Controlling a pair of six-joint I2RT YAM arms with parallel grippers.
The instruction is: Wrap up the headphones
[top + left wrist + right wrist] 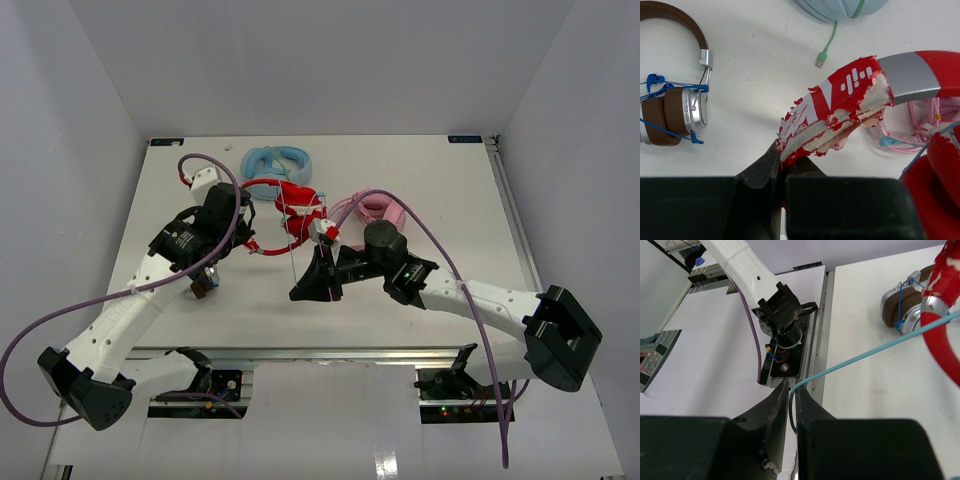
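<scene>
1. The headphones point(297, 222) sit near the middle of the table point(430, 180), just in front of a blue pair point(278, 160) and left of a pink pair point(378, 210).
2. The left gripper point(781, 159) is clamped on the torn end of their headband padding.
3. The right gripper point(791, 402) has its jaws narrow and pinches the cable point(865, 356), which runs taut from the headphones.

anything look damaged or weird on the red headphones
Yes. The headband padding of the red headphones is torn. Its red cover is ripped and flaking, with whitish foam exposed, right where the left gripper pinches it. The right gripper pinches the thin cable.
</scene>
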